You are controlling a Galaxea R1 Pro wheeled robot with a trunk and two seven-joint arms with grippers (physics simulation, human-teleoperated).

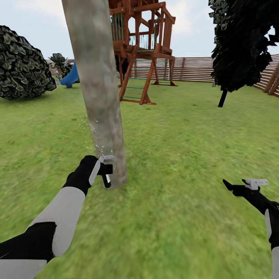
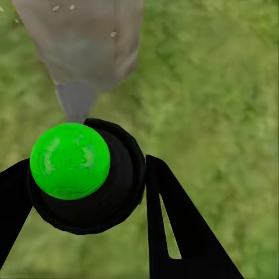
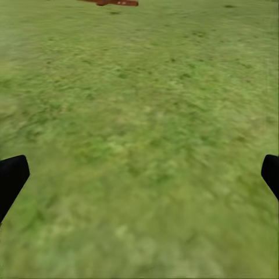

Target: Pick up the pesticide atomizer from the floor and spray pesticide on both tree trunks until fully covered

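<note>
A thick, mottled grey-brown tree trunk [image 1: 99, 89] leans up from the lawn just ahead of me. My left gripper [image 1: 106, 173] is shut on the pesticide atomizer [image 1: 107, 159] right beside the trunk's base. In the left wrist view the atomizer's bright green dot [image 2: 70, 160] sits on its dark round body between my black fingers [image 2: 173, 224], with the grey nozzle aimed at the trunk [image 2: 87, 40]. Fine white pesticide specks [image 1: 97, 148] dot the lower trunk and the air to its left. My right gripper [image 1: 241, 183] hangs open over bare grass, its fingertips [image 3: 13, 177] wide apart.
A red-brown wooden play tower [image 1: 143, 50] with a blue slide [image 1: 69, 77] stands behind the trunk. A dark shrub [image 1: 23, 66] is at the left, a dark-leaved thin-trunked tree [image 1: 240, 42] at the right. A slatted fence [image 1: 201, 68] rings the lawn.
</note>
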